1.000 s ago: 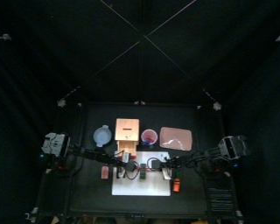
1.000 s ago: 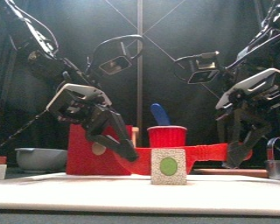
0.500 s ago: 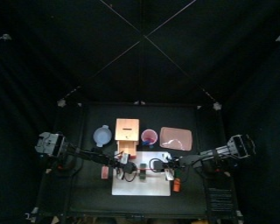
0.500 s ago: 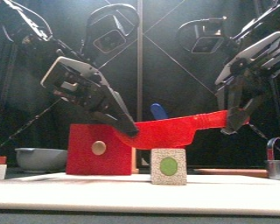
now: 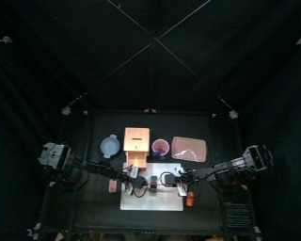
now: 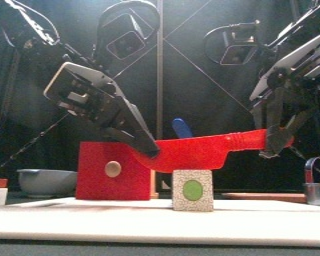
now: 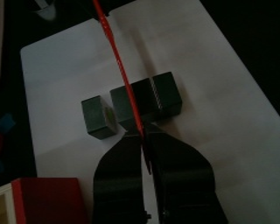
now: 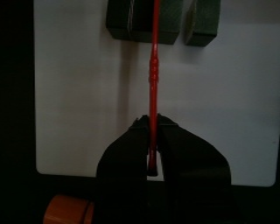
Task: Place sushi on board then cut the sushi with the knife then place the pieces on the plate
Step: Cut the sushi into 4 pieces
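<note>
Three dark green blocks of the sushi roll (image 7: pixel 161 94) lie in a row on the white cutting board (image 7: pixel 213 52), two of them touching and the third standing a little apart at one end. From the front only the end face of the row shows, pale with a green oval in it.

Above the roll and clear of it, the red knife (image 6: pixel 210 150) hangs in the air, tilted so that its broad blade end sits lower than its thin handle end. In the wrist views its edge runs as a thin red line across the blocks.

The left hand (image 6: pixel 147 148) has its jaws closed on the blade end, and the right hand (image 6: pixel 272 148) has its jaws pinched tight on the handle end, so the knife spans the gap between them.

Behind the board on the table (image 5: pixel 102 202) stand the wooden box with its red drawer front (image 6: pixel 113 170), the blue-grey bowl (image 6: pixel 43 181) to its left, the red cup (image 5: pixel 160 146) holding the blue knife (image 6: pixel 180 128), and the pink tray (image 5: pixel 188 148) to the right.
</note>
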You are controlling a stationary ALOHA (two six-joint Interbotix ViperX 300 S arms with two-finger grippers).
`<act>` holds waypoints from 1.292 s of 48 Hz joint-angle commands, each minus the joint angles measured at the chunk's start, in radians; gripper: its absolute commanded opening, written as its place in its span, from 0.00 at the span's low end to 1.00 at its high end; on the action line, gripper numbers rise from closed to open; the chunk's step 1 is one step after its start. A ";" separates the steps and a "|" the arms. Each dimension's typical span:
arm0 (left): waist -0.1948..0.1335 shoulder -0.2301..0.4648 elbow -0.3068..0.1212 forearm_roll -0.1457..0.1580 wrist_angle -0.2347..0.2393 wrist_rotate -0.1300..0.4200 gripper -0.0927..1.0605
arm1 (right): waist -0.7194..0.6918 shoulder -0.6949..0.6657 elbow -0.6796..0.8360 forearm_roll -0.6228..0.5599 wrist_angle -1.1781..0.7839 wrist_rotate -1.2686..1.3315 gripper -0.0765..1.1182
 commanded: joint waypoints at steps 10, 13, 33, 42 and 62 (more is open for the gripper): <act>-0.023 0.018 0.015 0.003 0.014 0.005 0.34 | 0.017 0.029 0.009 0.020 -0.021 -0.003 0.39; -0.023 0.026 0.017 0.003 0.014 0.003 0.34 | 0.018 0.049 0.011 0.029 -0.031 -0.003 0.39; -0.025 0.038 0.146 -0.114 -0.299 0.006 0.34 | 0.020 0.081 0.097 0.048 -0.261 -0.002 0.39; -0.026 0.074 0.155 -0.117 -0.342 0.006 0.34 | 0.021 0.114 0.104 0.067 -0.278 -0.003 0.39; -0.046 0.044 0.138 -0.138 -0.334 0.029 0.34 | 0.026 0.057 0.083 0.074 -0.242 -0.003 0.39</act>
